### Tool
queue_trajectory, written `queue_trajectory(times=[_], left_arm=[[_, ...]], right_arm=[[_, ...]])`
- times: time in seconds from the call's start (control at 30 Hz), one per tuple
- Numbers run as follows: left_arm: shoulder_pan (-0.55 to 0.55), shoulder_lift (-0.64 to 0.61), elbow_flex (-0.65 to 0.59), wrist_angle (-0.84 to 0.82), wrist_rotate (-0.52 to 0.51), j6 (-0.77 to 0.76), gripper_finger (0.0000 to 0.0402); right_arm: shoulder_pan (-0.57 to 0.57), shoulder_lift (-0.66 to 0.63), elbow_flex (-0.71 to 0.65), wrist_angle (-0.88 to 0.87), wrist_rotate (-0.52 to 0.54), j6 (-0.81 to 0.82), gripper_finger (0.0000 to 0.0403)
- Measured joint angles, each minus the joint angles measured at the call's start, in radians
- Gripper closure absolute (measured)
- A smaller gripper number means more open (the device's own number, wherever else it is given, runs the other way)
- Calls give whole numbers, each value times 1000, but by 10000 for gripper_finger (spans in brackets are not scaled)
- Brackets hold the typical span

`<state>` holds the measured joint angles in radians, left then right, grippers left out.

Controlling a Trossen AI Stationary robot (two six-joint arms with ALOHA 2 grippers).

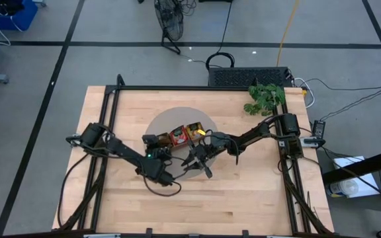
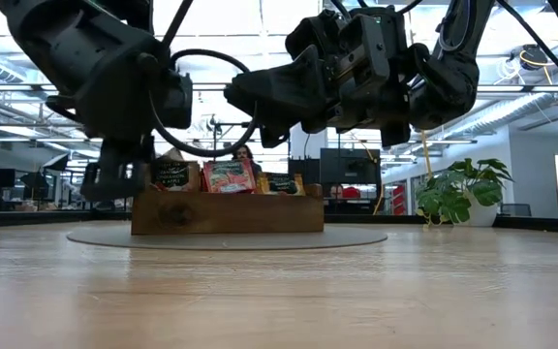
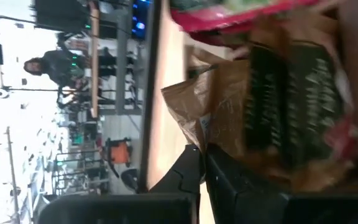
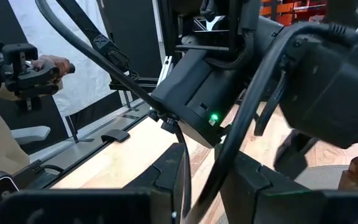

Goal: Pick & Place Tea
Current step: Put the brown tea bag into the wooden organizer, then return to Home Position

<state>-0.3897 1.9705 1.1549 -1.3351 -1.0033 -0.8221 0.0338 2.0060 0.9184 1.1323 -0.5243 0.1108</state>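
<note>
A long brown wooden tray (image 1: 192, 127) (image 2: 226, 213) stands on a round grey mat (image 1: 159, 122) at mid-table. Tea sachets stand upright in it: a red one (image 2: 229, 176) in the middle, dark-printed ones (image 2: 172, 174) to either side. My left gripper (image 1: 152, 141) (image 2: 114, 184) (image 3: 202, 155) is low at the tray's left end, shut, with a crumpled beige sachet (image 3: 194, 109) at its fingertips. My right gripper (image 1: 198, 161) (image 4: 207, 180) hovers level near the tray's near side, open, with nothing between its fingers. My left gripper has the beige sachet's near edge (image 3: 196, 142) at the free ends of its shut fingers, apparently pinched there. The fingers slant down toward the tray's left compartment. The sachet stands out beyond them against the dark-printed sachets in the tray; whether it rests on them I cannot tell.
A potted plant (image 1: 264, 98) (image 2: 458, 189) stands at the table's far right corner. The left arm's body and cable (image 4: 194, 99) are close in front of my right gripper. A person with hand-held controls (image 4: 33, 68) is beyond the table. Bare wood lies along the near side (image 1: 197, 205).
</note>
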Motion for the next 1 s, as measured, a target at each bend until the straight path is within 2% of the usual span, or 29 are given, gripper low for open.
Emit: queue_trajectory(times=[0.17, 0.23, 0.53, 0.77, 1.0], left_arm=[[-3, 0, 0, 8, 95, 28, 392], [-4, 0, 0, 9, 103, 25, 384], [-3, -42, 1, 22, 152, 31, 277], [-8, -166, 33, 25, 219, -15, 199], [-51, -371, 110, 54, 189, 10, 163]], right_arm=[[0, 0, 0, 0, 0, -14, 328], [0, 0, 0, 0, 0, -18, 328], [0, 0, 0, 0, 0, -18, 328], [0, 0, 0, 8, 3, -18, 328], [-3, 1, 0, 16, 3, -16, 328]])
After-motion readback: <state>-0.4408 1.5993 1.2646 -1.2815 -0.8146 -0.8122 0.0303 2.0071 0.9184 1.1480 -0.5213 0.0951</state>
